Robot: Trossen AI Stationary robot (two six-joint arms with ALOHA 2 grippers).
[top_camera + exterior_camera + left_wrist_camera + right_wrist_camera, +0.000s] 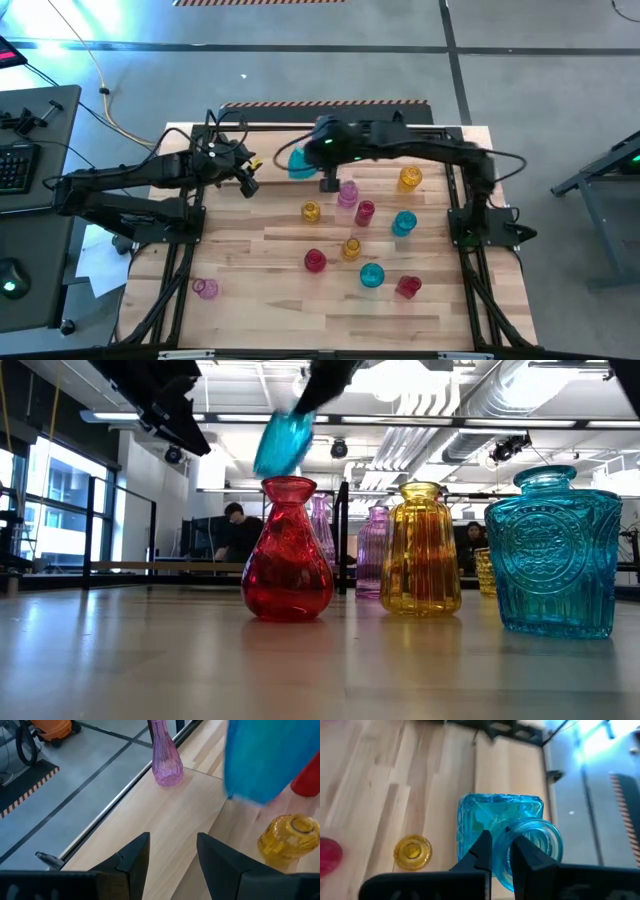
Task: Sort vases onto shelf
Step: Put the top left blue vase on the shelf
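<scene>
The right hand (501, 851) pinched the rim of a cyan vase (500, 822) held aloft near the worktop's (250, 290) far edge. The left hand (172, 852) hung released nearby. That thin rim grip risked slipping, dropping the glass.

My right gripper (501, 845) hangs above the table (250, 320), near the middle of its far edge, and clamps the lifted vase (297, 160) at the mouth, clear of the surface. My left gripper (247, 183) is just to its left, fingers parted around nothing.

The other vases stand in a loose group on the right half of the table. The tall vase (347, 193) is just right of the lifted one. The corner vase (410, 178) stands closest to the far right corner. The front vase (408, 287) is nearest the front edge on that side. Six more stand between them. The lone vase (205, 289) stands well apart, near the front left corner.
</scene>
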